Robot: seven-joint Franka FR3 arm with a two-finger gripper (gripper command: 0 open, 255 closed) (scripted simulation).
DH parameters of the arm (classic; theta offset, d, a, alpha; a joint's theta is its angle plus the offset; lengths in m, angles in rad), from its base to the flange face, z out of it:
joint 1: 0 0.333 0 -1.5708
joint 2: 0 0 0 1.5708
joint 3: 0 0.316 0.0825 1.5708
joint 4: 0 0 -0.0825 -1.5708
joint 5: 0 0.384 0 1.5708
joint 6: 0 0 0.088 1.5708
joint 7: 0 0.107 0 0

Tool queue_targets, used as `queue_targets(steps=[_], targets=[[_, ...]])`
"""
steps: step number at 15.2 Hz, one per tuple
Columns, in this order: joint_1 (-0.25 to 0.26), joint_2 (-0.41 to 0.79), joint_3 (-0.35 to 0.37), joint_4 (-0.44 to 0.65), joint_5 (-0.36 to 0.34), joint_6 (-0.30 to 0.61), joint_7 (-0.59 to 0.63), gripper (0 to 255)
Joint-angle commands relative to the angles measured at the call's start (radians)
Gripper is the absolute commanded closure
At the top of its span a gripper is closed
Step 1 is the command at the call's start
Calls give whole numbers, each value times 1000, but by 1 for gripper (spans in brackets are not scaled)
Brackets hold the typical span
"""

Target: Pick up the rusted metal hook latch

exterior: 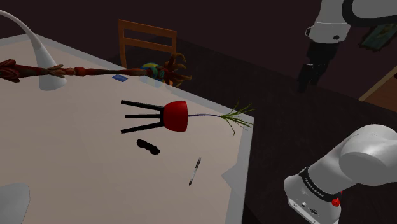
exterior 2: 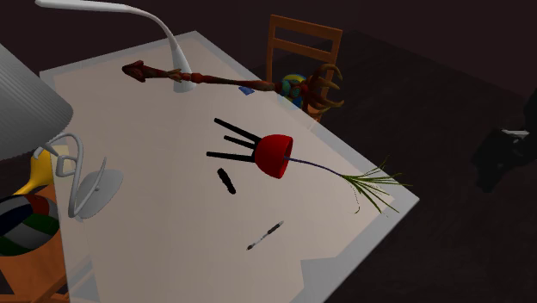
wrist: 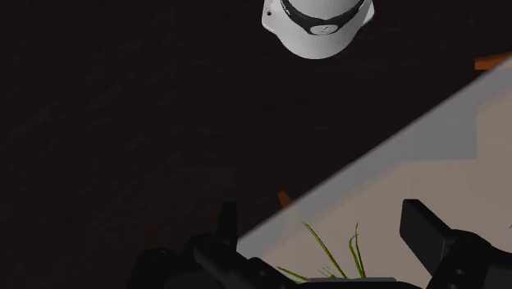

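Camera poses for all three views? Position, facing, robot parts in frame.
Shoulder view: beside the stand, looking down across the table; stand, arm and gripper show.
Second exterior view: above the table's side away from the arm, facing much like the shoulder view; a dim shape at its right may be the gripper.
Wrist view: on the hand, looking down at floor and table corner; open fingers and arm base show.
Both exterior views share the dark latch and pen.
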Motion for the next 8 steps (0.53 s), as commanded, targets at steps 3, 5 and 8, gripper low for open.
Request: queue_targets(steps=[3, 5, 8], targets=[[18, 34, 23, -17, 30, 51, 25, 0], [35, 72, 46, -29, 59, 104, 49, 0], [62, 138, 82, -38, 99, 183, 83, 0]])
